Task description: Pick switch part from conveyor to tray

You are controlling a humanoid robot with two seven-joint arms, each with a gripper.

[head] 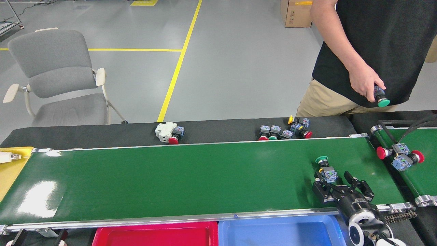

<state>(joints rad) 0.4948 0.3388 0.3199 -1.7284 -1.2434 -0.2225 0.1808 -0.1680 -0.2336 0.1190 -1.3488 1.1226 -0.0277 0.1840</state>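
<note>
Right gripper (336,181) is out over the conveyor (177,177), jaws spread wide and empty, fingers pointing away from the robot; the green-capped switch (325,170) lies just ahead of it, at the mouth of the jaws near the left finger, not yet between them; hard to tell whether that finger touches the switch body. The wide opening looks chosen to straddle the part's blocky base; a grasp is not made yet, so I judge this the final approach.

Directly behind the gripper, below the belt's near rail, sits the blue tray (280,232), a short haul back once the part is caught; the red tray (157,234) is further to the gripper's left. Left gripper is only just in view.

Beyond the gripper, past the far rail, spare switches (283,131) are parked on the black ledge, off the belt; further left another cluster (168,132). Up and right of the gripper a person's hand (364,82) holds another green switch (380,96), seemingly ready to feed; more parts (399,158) ride the short belt to the right.

Risk: the belt may carry the switch leftward and out of the jaws.
</note>
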